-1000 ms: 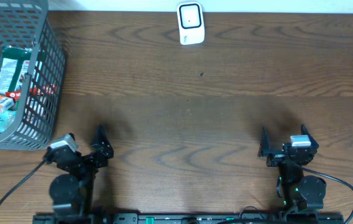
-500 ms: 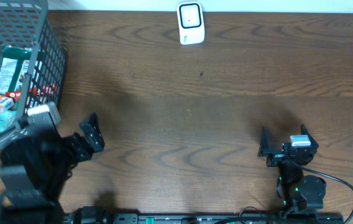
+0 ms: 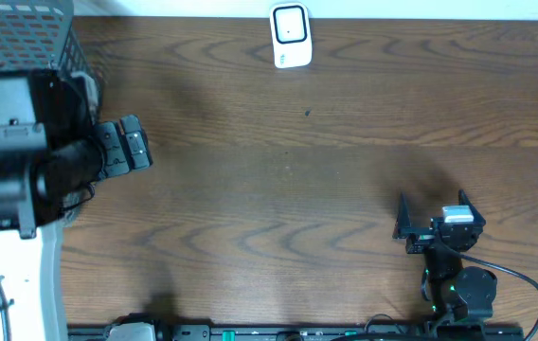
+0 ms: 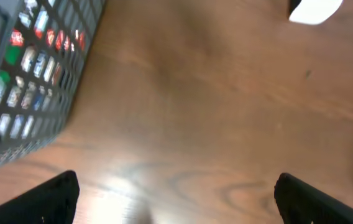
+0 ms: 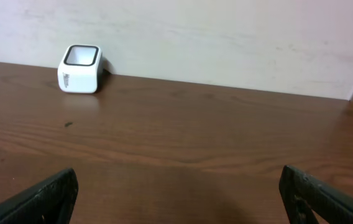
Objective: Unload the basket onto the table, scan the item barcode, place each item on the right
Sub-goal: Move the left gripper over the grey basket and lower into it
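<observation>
1. Risk of snagging the basket point(image 4: 33, 81) wall on the way in, with the left gripper point(image 4: 176, 193) hanging beside it rather than over it.
2. Risk of pinching several packets point(image 4: 40, 37) at once, crammed together ahead-left of the jaws.
3. Left jaws: spread fully, holding and touching nothing.
4. Right gripper point(image 3: 430, 210): spread fully, empty, with the scanner point(image 5: 80, 68) far ahead-left.

Basket point(image 3: 61, 38) left, scanner point(image 3: 290, 36) rear centre
</observation>
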